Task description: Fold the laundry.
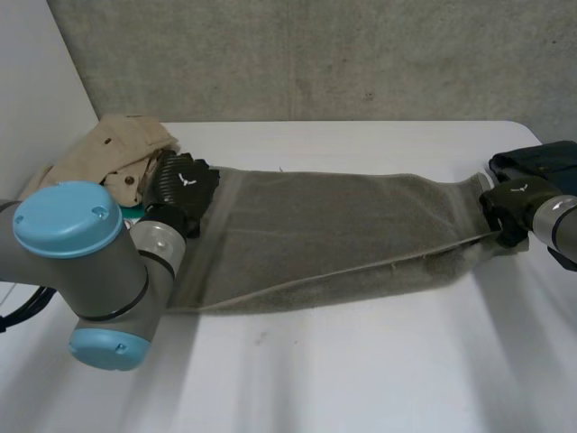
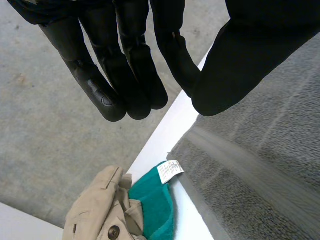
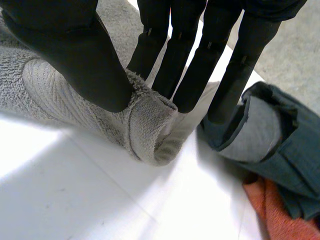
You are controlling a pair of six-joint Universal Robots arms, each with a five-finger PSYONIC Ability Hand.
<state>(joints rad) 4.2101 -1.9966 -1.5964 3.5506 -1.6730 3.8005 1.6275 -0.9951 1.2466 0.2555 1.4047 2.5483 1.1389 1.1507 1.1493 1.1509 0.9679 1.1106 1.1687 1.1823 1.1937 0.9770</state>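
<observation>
Towel (image 1: 343,225) looks soft, limp and light; right hand (image 3: 80,55) pinches its 3 o'clock end, left hand (image 2: 125,65) hovers released at 9 o'clock; corners suit gripping.

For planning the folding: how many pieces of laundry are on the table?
5: grey towel across the middle; beige garment and teal cloth beside the left hand; dark blue garment and orange cloth beside the right hand. Others may be hidden.
</observation>
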